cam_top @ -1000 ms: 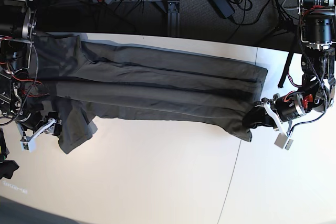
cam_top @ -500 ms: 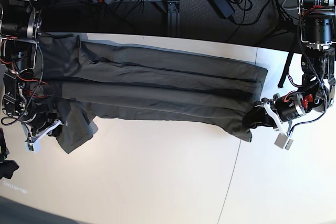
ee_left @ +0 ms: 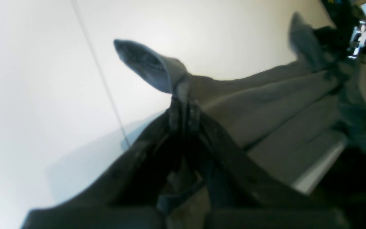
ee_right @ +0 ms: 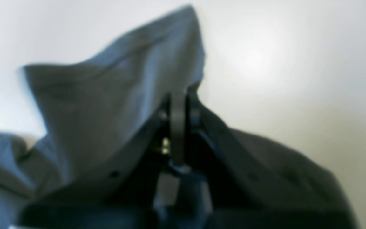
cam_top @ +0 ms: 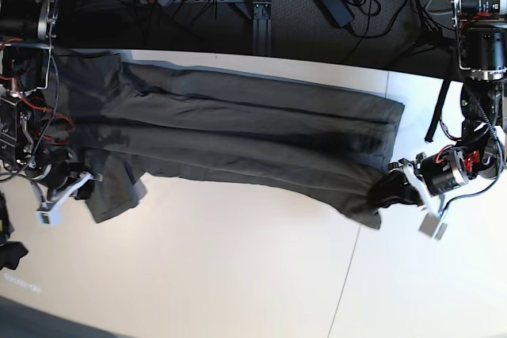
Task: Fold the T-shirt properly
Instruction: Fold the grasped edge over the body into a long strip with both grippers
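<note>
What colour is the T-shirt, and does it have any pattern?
The T-shirt is plain dark olive-grey, with no visible pattern; the base view shows it best.

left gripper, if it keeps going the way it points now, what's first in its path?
Mostly the T-shirt itself: the left gripper is shut on its corner and points along the table toward the cloth. Past the pinched corner, the wrist view shows only bare tabletop. Depth there is unclear.

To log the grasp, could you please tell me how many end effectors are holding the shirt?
2: the left end effector pinches the shirt at one end, the right end effector at the other.
</note>
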Action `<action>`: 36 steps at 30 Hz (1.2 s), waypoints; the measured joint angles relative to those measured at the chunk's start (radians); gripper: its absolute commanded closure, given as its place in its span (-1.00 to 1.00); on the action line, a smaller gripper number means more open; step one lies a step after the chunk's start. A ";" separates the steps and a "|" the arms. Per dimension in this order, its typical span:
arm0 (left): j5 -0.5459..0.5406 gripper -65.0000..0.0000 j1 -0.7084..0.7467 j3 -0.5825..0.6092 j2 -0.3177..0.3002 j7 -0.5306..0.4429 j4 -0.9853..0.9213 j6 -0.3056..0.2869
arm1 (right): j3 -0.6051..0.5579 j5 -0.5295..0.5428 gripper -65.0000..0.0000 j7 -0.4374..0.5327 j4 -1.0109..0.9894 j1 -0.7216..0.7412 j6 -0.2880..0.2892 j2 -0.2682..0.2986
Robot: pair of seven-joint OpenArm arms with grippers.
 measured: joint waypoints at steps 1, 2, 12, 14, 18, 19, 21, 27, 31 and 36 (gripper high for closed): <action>-0.012 1.00 0.012 0.000 0.000 0.005 0.021 0.000 | 0.002 0.010 1.00 -0.011 0.048 -0.026 0.000 0.016; -0.019 1.00 0.027 0.000 0.000 0.007 0.046 0.000 | 0.006 0.017 1.00 -0.018 0.098 -0.053 0.000 0.031; -0.016 1.00 0.165 0.000 -0.037 0.012 0.223 -0.001 | 0.267 0.126 1.00 -0.118 0.517 -0.386 0.001 0.071; -0.014 1.00 0.186 0.000 -0.049 0.017 0.223 -0.001 | 0.341 0.183 1.00 -0.156 0.579 -0.441 0.000 0.082; -0.013 1.00 0.200 0.000 -0.067 0.020 0.223 0.000 | 0.449 0.248 1.00 -0.193 0.642 -0.543 0.000 0.079; -0.013 1.00 0.201 0.000 -0.066 0.019 0.223 0.000 | 0.470 0.256 1.00 -0.195 0.647 -0.565 0.001 0.076; -0.014 1.00 0.208 0.000 -0.066 0.023 0.223 0.000 | 0.506 0.272 1.00 -0.197 0.653 -0.603 0.000 0.077; -0.012 1.00 0.229 0.000 -0.064 0.026 0.223 0.000 | 0.555 0.315 1.00 -0.217 0.653 -0.709 0.001 0.071; -0.013 0.36 0.231 0.000 -0.064 0.018 0.223 0.000 | 0.555 0.296 0.54 -0.218 0.653 -0.734 0.000 0.068; -0.008 -0.04 0.231 0.000 -0.064 0.014 0.223 0.000 | 0.556 0.288 -0.31 -0.214 0.654 -0.728 0.000 0.063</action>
